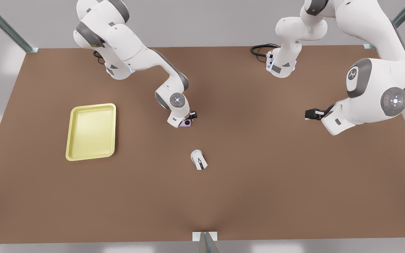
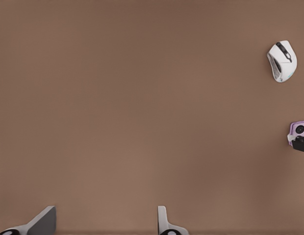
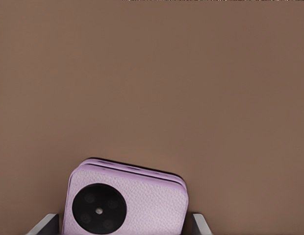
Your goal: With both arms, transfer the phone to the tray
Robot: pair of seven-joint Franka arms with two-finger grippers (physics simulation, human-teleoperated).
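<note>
Brown counter (image 1: 258, 182) carries the yellow tray (image 1: 91, 131) well apart from the phone (image 1: 185, 123), mid-counter. Right gripper (image 1: 187, 119) straddles the phone (image 3: 125, 200), apparently gripping it for carrying. Left gripper (image 1: 311, 114) waits, fingers (image 2: 164, 223) spread wide.

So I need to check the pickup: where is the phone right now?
In the front view the phone lies on the table near its middle, between the right gripper fingers, right of the tray and above the white mouse.
</note>
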